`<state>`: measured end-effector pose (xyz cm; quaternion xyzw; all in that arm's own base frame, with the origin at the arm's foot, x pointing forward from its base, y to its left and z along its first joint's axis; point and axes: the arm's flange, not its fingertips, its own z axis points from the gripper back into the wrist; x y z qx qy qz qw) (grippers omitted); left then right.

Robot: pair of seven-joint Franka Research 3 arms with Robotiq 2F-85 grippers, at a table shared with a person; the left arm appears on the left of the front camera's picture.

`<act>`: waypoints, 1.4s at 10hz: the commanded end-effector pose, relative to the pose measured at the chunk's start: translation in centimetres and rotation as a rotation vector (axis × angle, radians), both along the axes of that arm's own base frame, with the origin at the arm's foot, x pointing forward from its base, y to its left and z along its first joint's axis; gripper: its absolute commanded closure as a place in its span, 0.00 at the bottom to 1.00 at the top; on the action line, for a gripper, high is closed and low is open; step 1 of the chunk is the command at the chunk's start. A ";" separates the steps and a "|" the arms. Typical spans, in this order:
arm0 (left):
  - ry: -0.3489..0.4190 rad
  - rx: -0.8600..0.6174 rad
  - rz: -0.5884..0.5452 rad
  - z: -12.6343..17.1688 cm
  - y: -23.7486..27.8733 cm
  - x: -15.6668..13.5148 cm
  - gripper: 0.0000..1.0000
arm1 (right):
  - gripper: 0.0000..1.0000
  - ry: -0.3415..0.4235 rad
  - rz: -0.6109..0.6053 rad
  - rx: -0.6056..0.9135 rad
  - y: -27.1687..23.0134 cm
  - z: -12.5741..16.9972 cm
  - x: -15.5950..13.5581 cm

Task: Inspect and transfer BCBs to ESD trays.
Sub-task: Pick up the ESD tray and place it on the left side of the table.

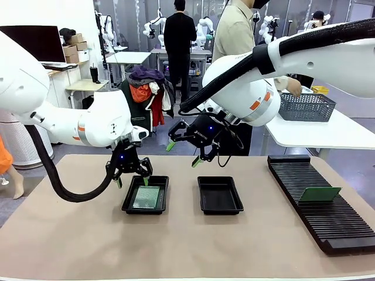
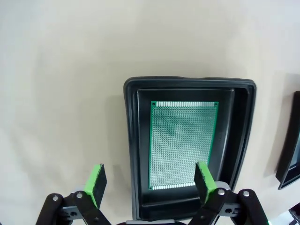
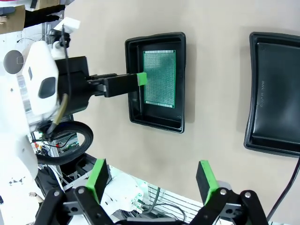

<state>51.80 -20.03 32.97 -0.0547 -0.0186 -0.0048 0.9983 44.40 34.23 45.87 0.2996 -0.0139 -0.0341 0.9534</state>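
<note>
Two black ESD trays lie side by side mid-table. The left tray [image 1: 126,199] [image 2: 131,154] [image 3: 133,93] holds one green BCB [image 1: 146,197] [image 2: 183,143] [image 3: 159,77] lying flat. The right tray [image 1: 220,195] [image 3: 276,93] holds nothing. My left gripper [image 1: 132,180] [image 2: 150,176] hovers just above the left tray, open, with nothing between its fingers. My right gripper [image 1: 183,153] [image 3: 152,172] hangs open and empty, higher up between the two trays. Another green BCB [image 1: 319,194] stands on edge in the slotted rack.
A long black ribbed rack [image 1: 328,216] lies along the table's right side. On a white table behind it sits a grey mesh basket [image 1: 306,107], and a person's hand [image 1: 291,86] is at it. Bare tan tabletop lies in front of the trays.
</note>
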 end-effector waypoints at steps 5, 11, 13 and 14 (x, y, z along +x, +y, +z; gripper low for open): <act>0.011 0.026 0.026 -2.4 0.0 -0.3 0.00 | 0.00 0.003 -0.010 -0.015 0.1 0.0 0.1; 0.031 0.040 0.017 -1.7 0.3 0.0 0.06 | 0.00 0.003 -0.010 -0.015 0.1 0.0 0.1; 0.016 0.061 0.014 -1.4 0.6 0.0 0.16 | 0.00 0.003 -0.010 -0.015 0.1 0.0 0.1; 0.014 0.070 0.015 -1.5 0.6 0.1 0.20 | 0.00 0.003 -0.010 -0.015 0.1 0.0 0.1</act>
